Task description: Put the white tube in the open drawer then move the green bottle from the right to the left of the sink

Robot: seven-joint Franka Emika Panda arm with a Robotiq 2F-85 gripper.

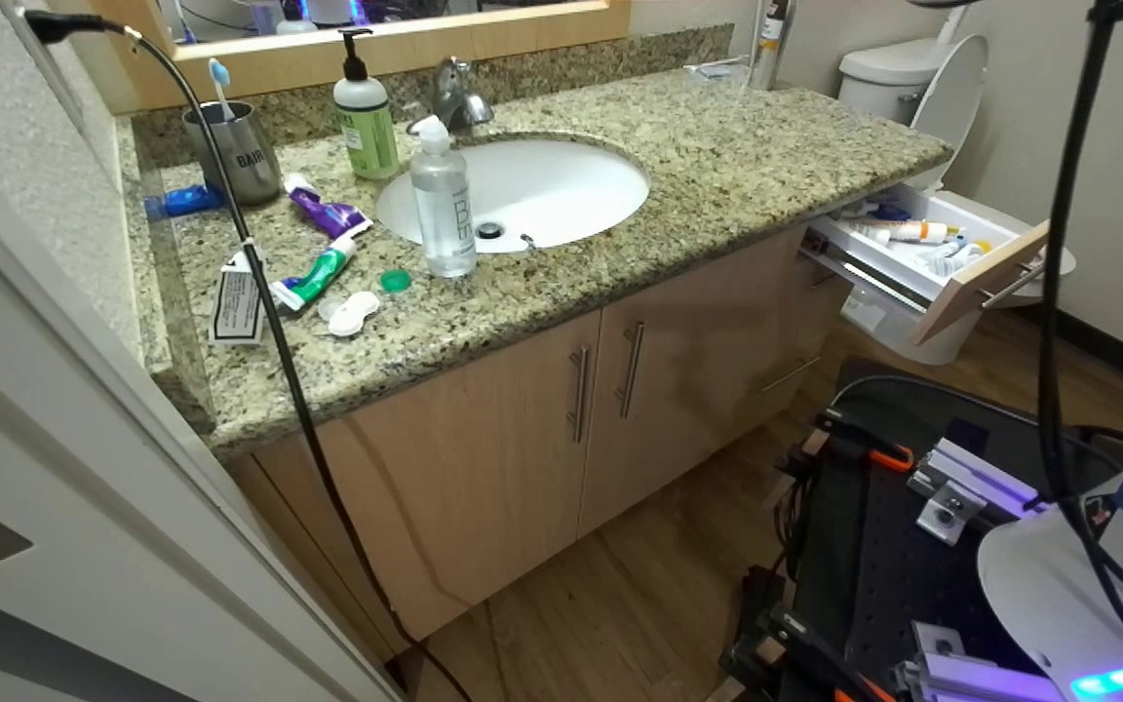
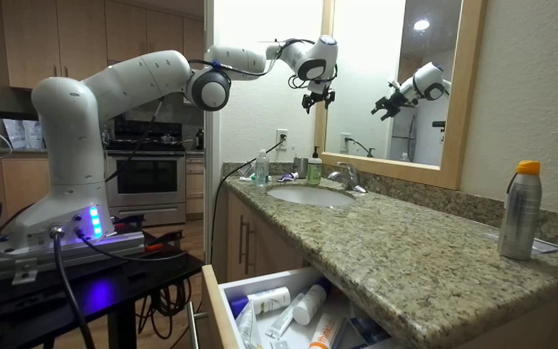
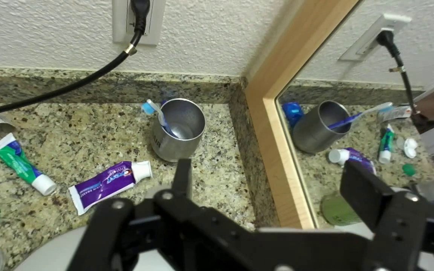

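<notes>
Black jaws, spread wide, hang above the bench (image 1: 786,146); the green bottle (image 1: 367,132) stands left of the sink (image 1: 561,185), near the tap (image 1: 461,100); a slim white tube (image 2: 286,315) lies in the open drawer (image 2: 216,310).

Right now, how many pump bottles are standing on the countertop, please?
2. The green bottle stands near the faucet; the clear bottle stands beside the sink, nearer the cabinet doors. I see no others there.
</notes>
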